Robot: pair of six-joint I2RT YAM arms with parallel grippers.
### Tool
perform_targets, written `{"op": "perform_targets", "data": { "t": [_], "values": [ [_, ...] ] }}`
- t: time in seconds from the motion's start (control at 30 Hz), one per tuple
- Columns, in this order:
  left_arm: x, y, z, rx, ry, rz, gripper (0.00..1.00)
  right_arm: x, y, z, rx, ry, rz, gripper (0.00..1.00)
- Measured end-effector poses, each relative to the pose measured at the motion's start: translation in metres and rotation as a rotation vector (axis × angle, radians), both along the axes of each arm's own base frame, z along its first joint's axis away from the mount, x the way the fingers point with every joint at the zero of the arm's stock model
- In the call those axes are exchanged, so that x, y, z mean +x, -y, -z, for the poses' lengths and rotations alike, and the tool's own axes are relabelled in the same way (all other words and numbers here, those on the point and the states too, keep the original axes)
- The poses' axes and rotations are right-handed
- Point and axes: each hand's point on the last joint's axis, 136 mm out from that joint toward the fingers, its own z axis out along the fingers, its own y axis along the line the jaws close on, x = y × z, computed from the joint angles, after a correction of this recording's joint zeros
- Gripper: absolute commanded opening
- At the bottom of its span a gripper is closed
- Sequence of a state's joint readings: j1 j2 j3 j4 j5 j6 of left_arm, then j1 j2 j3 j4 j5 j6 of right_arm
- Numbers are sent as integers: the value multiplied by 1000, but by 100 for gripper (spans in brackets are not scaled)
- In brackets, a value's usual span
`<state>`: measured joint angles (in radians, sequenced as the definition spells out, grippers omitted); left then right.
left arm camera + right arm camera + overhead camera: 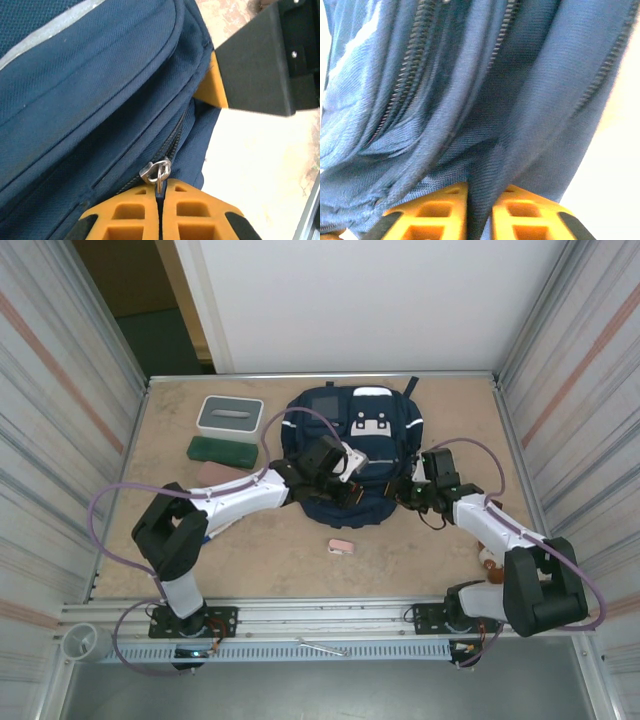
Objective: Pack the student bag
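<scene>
1. Near worktop [280, 570] is open across its width; one small pink item [341, 547] lies mid-way.
2. Student bag [350, 455] blocks centre-far; left gripper [159, 189] and right gripper [480, 195] crowd its near edge.
3. Far-left: grey-white box [229, 415] and green case [222, 451] close together, narrow gap to student bag.
4. Far-right corner: bare up to side wall [560, 360].

Both arms reach forward, elbows bent, wrists angled inward. Left end effector [159, 194] is clamped on a zip pull [156, 172]; right end effector [480, 200] pinches bag [530, 100] fabric.
</scene>
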<state>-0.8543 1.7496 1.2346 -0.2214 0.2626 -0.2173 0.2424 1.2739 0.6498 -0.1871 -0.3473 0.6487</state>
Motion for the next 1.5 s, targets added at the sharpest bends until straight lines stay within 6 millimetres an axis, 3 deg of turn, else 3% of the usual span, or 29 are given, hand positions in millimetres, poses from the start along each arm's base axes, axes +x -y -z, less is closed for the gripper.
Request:
{"op": "perform_targets", "data": {
  "t": [0.1,0.3,0.5,0.6,0.73,1.0,1.13,1.23,1.37,1.5],
  "values": [
    [0,-13,5,7,6,-1,0,5,13,-5,-6,19,45,0],
    [15,-60,12,30,6,-71,0,13,43,-23,-11,79,142,0],
    [18,-73,14,39,4,-96,0,13,49,-20,-12,54,144,0],
    [16,-70,13,31,1,-87,0,21,48,-18,-19,18,122,3],
    [10,-58,5,7,5,-58,0,38,46,-19,-14,1,110,15],
    [9,-10,-13,-55,22,7,0,60,63,-30,-60,42,161,45],
    [1,6,-7,-56,5,40,0,39,69,-40,-62,98,195,62],
    [-1,8,-5,-56,-2,48,0,18,64,-37,-43,113,195,72],
    [0,9,-9,-63,3,49,0,2,48,-17,-33,77,158,73],
    [0,9,-8,-60,0,49,0,8,36,-4,-31,58,130,68]
  ]
}}
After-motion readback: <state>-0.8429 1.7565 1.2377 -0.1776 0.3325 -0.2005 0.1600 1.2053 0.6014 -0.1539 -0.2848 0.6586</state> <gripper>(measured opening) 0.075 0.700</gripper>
